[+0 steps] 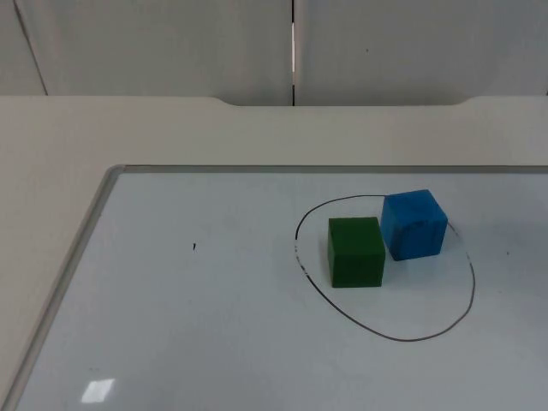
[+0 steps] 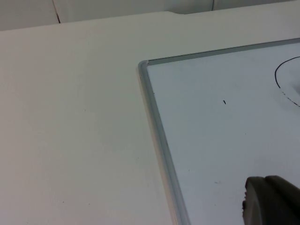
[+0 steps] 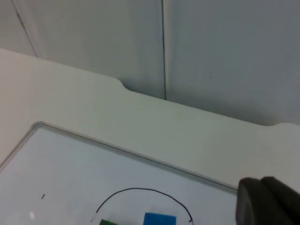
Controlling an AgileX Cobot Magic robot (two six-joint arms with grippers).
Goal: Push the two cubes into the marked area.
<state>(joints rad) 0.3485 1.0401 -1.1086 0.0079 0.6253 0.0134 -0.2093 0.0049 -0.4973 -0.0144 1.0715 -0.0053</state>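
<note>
A green cube [image 1: 355, 251] and a blue cube [image 1: 413, 224] sit side by side on the whiteboard, inside a hand-drawn black oval [image 1: 473, 291]. The blue one stands at the oval's far edge, its near-left corner close against the green one. The right wrist view shows the tops of the green cube [image 3: 108, 222] and blue cube [image 3: 159, 219] under the oval's arc [image 3: 136, 189]. My right gripper [image 3: 267, 204] is held above the board, back from the cubes. My left gripper [image 2: 272, 204] hangs over the board's left part, with a piece of the oval [image 2: 281, 70] far ahead.
The whiteboard's metal frame [image 1: 86, 231] runs along the left and far sides, with bare table [image 1: 51, 145] beyond it and the grey partition wall [image 1: 171, 43] behind. A small black mark [image 1: 194, 247] lies on the board left of the oval.
</note>
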